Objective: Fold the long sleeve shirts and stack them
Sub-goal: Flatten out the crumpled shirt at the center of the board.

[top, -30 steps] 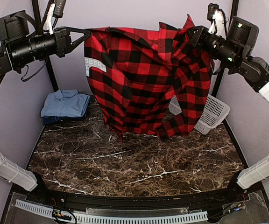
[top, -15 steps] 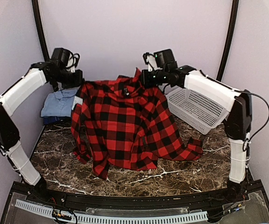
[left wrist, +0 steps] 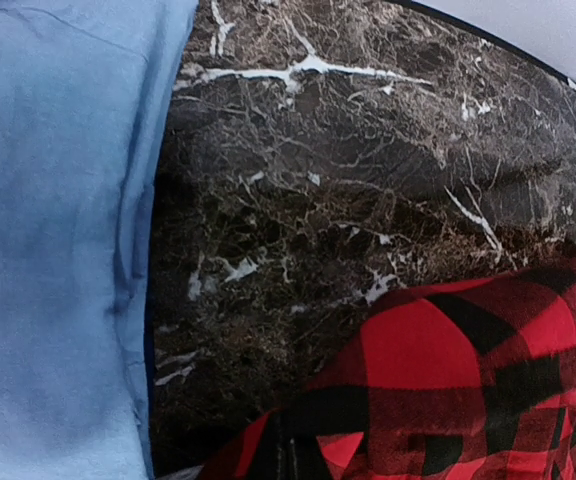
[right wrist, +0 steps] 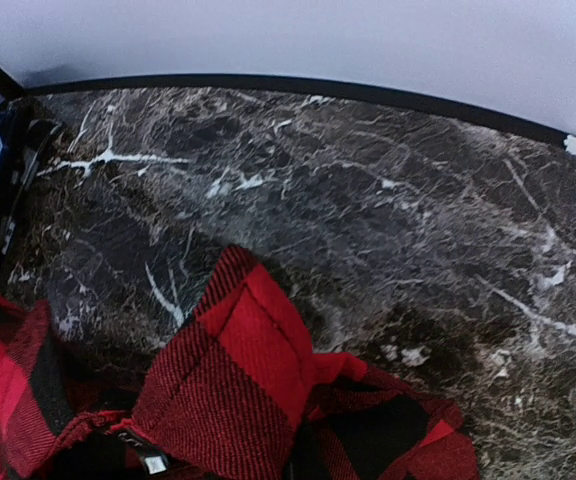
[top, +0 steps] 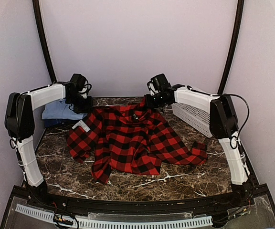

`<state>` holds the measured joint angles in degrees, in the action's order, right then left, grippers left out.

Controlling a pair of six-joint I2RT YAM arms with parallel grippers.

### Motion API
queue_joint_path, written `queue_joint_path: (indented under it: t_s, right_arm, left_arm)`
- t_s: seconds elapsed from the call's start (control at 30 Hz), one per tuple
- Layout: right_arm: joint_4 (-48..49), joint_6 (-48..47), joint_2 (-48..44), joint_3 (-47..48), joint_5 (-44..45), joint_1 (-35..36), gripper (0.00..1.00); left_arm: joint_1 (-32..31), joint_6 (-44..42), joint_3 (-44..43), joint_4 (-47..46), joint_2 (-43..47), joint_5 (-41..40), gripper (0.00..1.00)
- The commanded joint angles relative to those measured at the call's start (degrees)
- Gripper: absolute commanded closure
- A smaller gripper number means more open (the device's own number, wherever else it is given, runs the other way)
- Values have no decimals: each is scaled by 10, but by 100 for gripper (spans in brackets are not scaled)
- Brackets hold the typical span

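In the top view, you are looking at one red-and-black flannel shirt [top: 128, 143] lying spread and rumpled on the marble table [top: 175, 183]. One sleeve is trailing off to the right and the hem is bunching at the front. The left pincer [top: 84, 108] is sitting pressed together at the shirt's far left shoulder. The right pincer [top: 148, 102] is sitting pressed together at the collar, and both are pinching the fabric there. Their fingertips are hiding behind the wrists.

At the far left, one folded light blue shirt [top: 60, 109] is resting on a darker blue shirt [top: 51, 122], of which only an edge is showing. That is making three shirts. One white mesh basket [top: 191, 114] is sitting at the far right, partly hidden by the right arm.

In the left wrist view, the fingers are being cut off at the bottom edge. The flannel is rising toward them, with the light blue shirt lying just beside it.

In the right wrist view, the collar is bunching up at the bottom edge, hiding the fingertips.
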<state>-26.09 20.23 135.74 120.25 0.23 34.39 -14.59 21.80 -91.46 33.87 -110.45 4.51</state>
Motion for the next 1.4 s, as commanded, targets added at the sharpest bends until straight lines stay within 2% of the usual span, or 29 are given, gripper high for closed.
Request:
queue_joint_path:
  t_s: [0.0, 0.03, 0.2, 0.27, 0.3, 0.37, 0.43, 0.47, 0.5, 0.53, 0.77, 0.9, 1.1, 1.37]
  right_arm:
    - [41, 2, -18, 28, 30, -15, 100]
    - [38, 0, -19, 35, 22, -15, 96]
    - [28, -21, -64, 16, 6, -9, 43]
    - [34, -22, -103, -30, 4, -5, 30]
    - [37, -22, -124, -69, 3, -2, 27]
    - [48, -17, -170, -139, 7, 5, 27]
    - [70, -3, -216, -219, 4, 10, 28]
    - [85, 5, -238, -259, 1, 13, 30]
    - [100, 14, -257, -295, 0, 16, 32]
    - [111, 22, -273, -326, -13, 19, 35]
    - [150, 64, -305, -450, -6, 57, 53]
    - [162, 78, -288, -489, -4, 57, 61]
    - [158, 82, -246, -506, 31, 55, 63]
    - [123, 59, -234, -526, 77, 7, 63]
  left_arm:
    - [3, 35, -30, -2, 1, -80, 100]
    - [6, 40, -32, -3, 0, -83, 100]
    - [28, 58, -46, 8, -31, -83, 100]
    - [32, 57, -45, 12, -41, -83, 100]
    - [34, 56, -44, 12, -43, -82, 100]
    - [36, 55, -41, 12, -51, -74, 94]
    - [36, 53, -40, 12, -52, -66, 85]
    - [36, 52, -40, 12, -52, -63, 77]
    - [36, 50, -41, 13, -51, -60, 74]
    - [36, 49, -42, 15, -49, -57, 66]
    - [13, 30, -36, 8, 1, -88, 44]
    - [-12, 24, -21, 7, 31, -110, 37]
    - [-52, 22, 16, 2, 73, -119, 29]
    - [-98, 39, 91, -27, 123, -60, 29]
